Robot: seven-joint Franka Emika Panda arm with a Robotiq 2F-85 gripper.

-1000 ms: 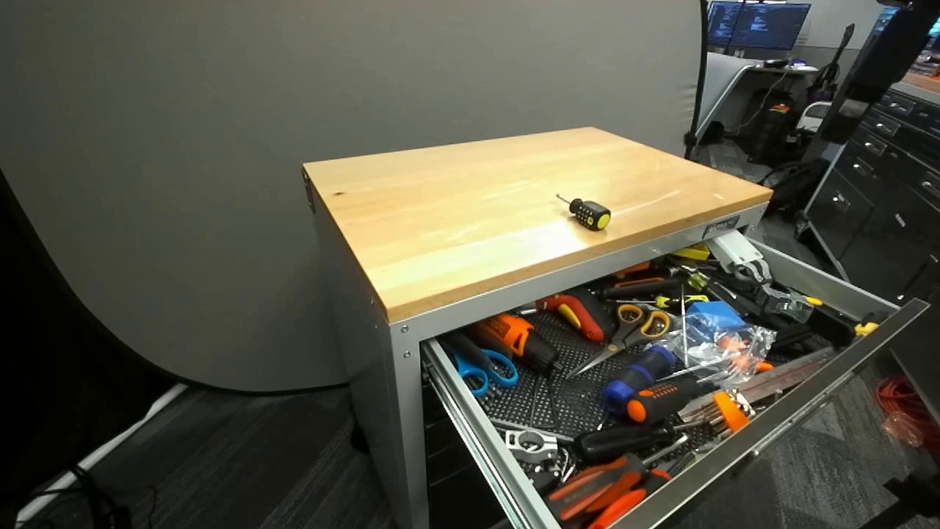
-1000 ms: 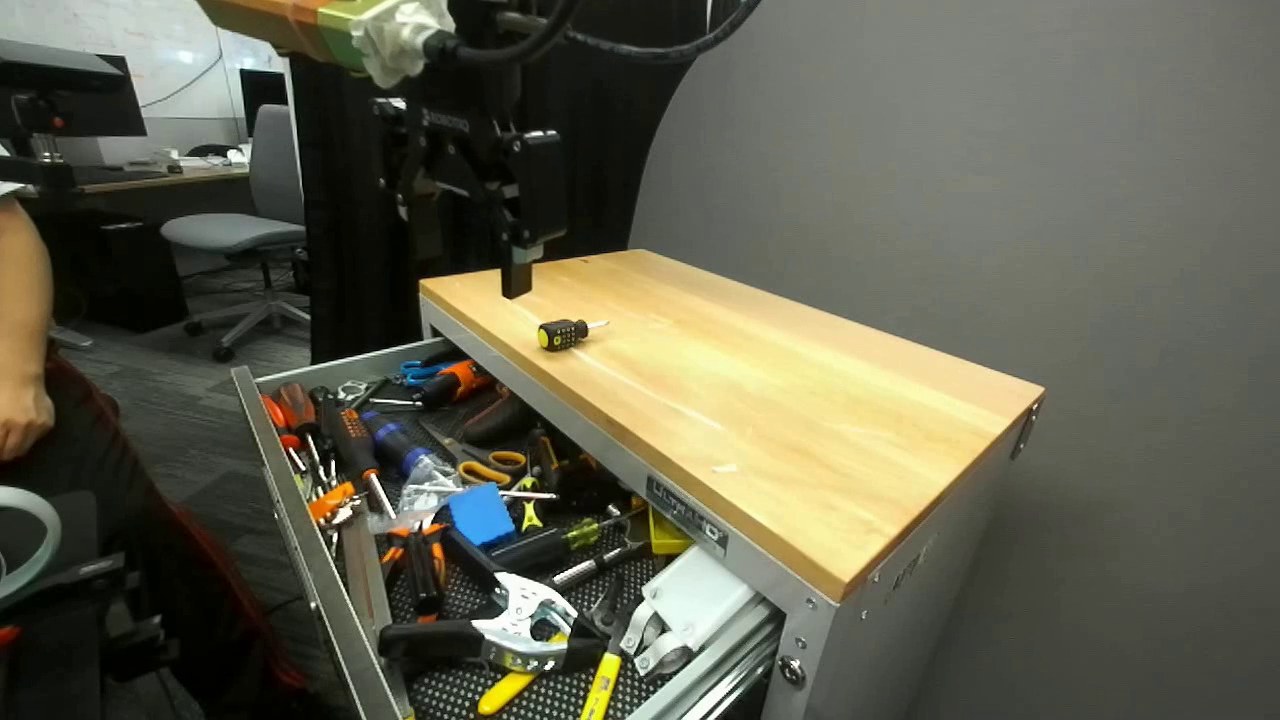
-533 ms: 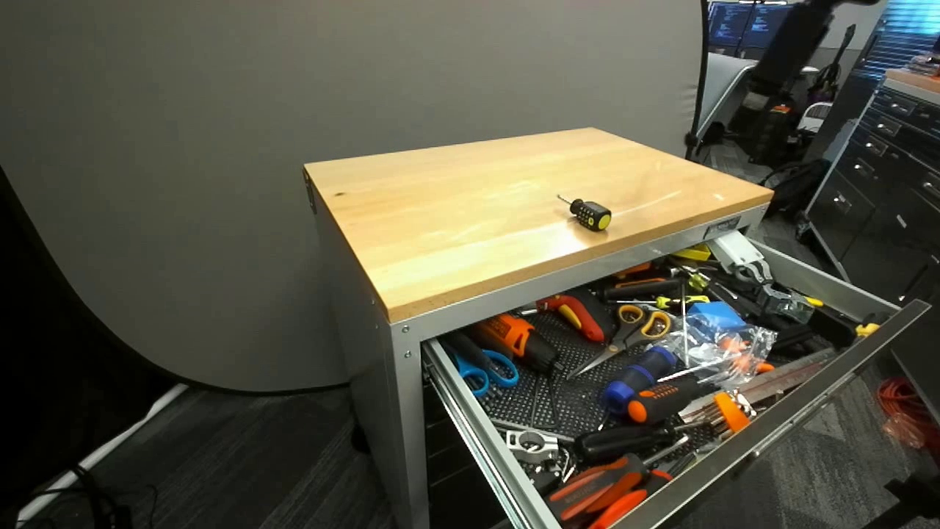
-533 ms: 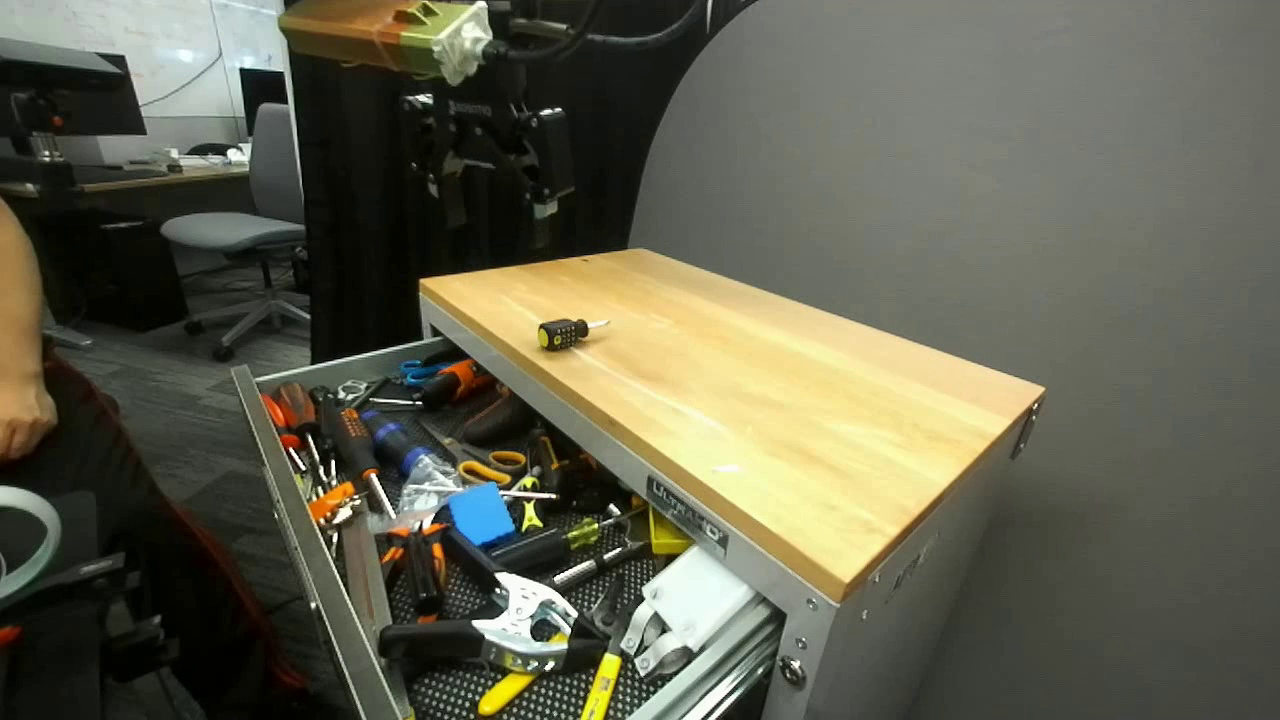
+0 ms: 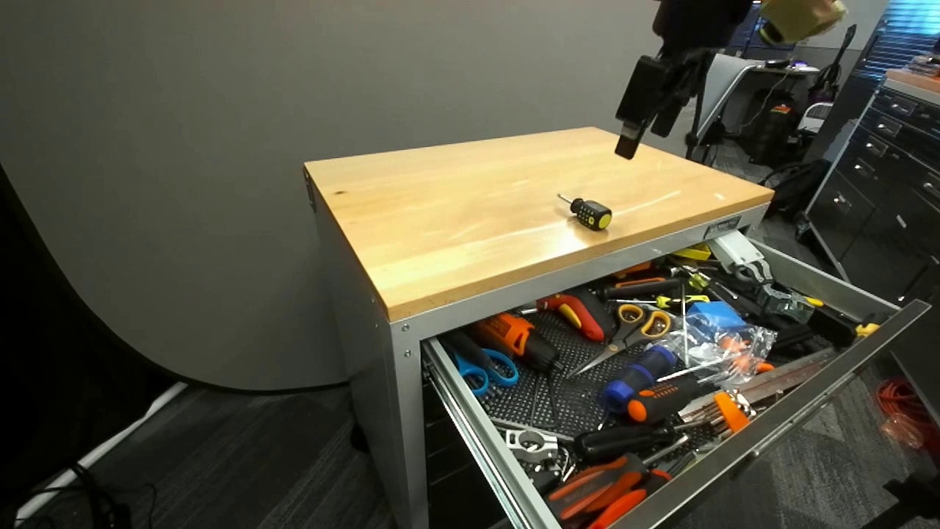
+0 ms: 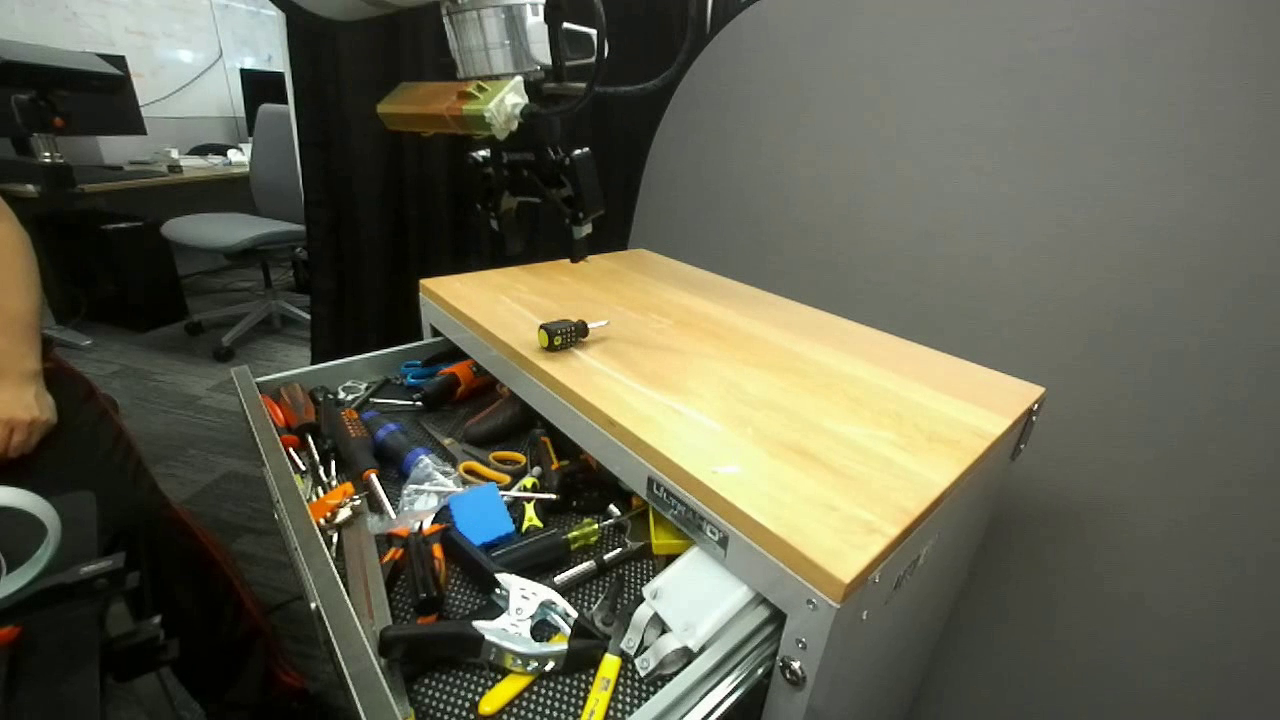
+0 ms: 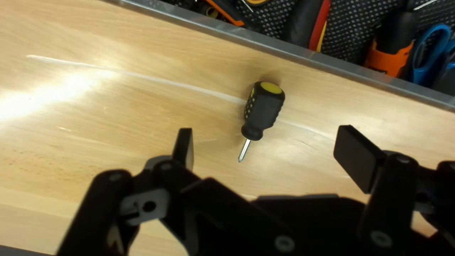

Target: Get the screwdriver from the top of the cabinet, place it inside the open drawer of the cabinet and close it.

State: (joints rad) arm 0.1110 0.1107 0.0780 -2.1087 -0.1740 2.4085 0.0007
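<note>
Gripping the stubby, yellow-capped black screwdriver (image 7: 259, 117) is best done across its textured handle (image 7: 265, 103); expect a light, stiff, non-slip part. It lies on the wood-topped grey metal cabinet (image 6: 760, 420), below the wide-spread, unloaded jaws of the black two-finger gripper (image 7: 269, 151).

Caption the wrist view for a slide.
Open gripper above the wooden cabinet top, where a stubby black-and-yellow screwdriver lies.

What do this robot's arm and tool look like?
The arm shows a silvery rounded section and black cables. An orange-and-green casing has crumpled whitish wrap at one end. The tool is black and jointed, with grey brackets and flat, blocky fingertips. No marking is legible.
</note>
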